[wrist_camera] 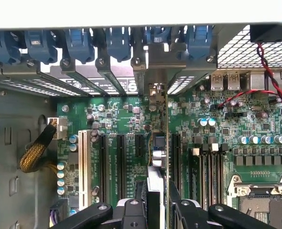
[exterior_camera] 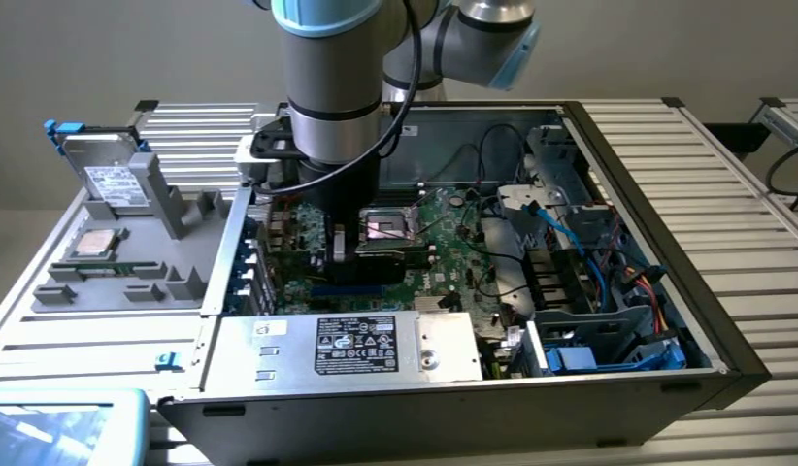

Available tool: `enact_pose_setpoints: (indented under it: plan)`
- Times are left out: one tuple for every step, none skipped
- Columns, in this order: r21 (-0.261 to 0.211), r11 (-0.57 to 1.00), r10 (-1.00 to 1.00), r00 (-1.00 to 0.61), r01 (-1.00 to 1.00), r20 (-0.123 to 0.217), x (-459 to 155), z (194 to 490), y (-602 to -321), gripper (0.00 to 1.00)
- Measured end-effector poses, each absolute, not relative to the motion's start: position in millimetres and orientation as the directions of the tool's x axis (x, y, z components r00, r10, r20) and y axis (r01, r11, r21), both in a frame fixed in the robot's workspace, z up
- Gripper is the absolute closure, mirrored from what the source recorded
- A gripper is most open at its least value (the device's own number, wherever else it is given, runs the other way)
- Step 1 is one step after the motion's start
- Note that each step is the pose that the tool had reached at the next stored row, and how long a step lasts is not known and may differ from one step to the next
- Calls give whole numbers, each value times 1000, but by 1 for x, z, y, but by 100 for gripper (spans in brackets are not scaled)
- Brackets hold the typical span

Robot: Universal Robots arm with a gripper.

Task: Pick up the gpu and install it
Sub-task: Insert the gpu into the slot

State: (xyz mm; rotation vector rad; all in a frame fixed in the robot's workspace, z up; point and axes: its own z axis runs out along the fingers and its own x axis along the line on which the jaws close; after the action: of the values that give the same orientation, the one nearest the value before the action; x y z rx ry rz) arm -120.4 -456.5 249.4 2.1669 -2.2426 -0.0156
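Wrist and exterior views of the card-seating step. Nearest you, the gripper (wrist_camera: 158, 212) has its fingers (wrist_camera: 131, 210) drawn partway in and pressed against the two faces of the gpu (wrist_camera: 156, 183), which stands on edge between them and runs away from the camera across the motherboard (wrist_camera: 217, 119). The card hangs upright between a short black slot (wrist_camera: 140, 148) on one side and a longer black slot (wrist_camera: 176, 157) on the other. Its own edge hides the slot beneath it, so you cannot tell whether the contacts have entered. Judge alignment by the card's line against these neighbouring slots: it should run parallel to them, with no lean toward the memory sticks (wrist_camera: 212, 167) close by. Further out, the silver end bracket (wrist_camera: 153, 93) reaches the row of rear slot covers (wrist_camera: 107, 71). This is probably the point that decides the step, because the bracket must slip into its opening as the edge goes down. Press straight and evenly, since a tilt would likely jam one end first. Beyond, the blue clips (wrist_camera: 117, 43) line the case wall (wrist_camera: 131, 12). In the exterior view the arm (exterior_camera: 332, 87) stands vertical over the open case (exterior_camera: 658, 291), which suits a straight downward push.
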Motion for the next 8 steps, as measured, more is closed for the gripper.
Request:
enact_pose_setpoints:
  plan:
    - [23, 34, -999, -34, -999, 10, -120, 249, -457, 72]
    - [23, 34, -999, -34, -999, 10, -121, 249, -457, 72]
    - [23, 34, -999, -34, -999, 10, -121, 249, -457, 72]
    - [23, 34, -999, -34, -999, 10, -121, 249, -457, 72]
    - [23, 35, -999, -34, -999, 10, -121, 249, -456, 72]
    - [23, 35, -999, -34, -999, 10, -121, 249, -456, 72]
    - [23, 34, -999, -34, -999, 10, -121, 249, -457, 72]
    - [23, 34, -999, -34, -999, 10, -121, 249, -457, 72]
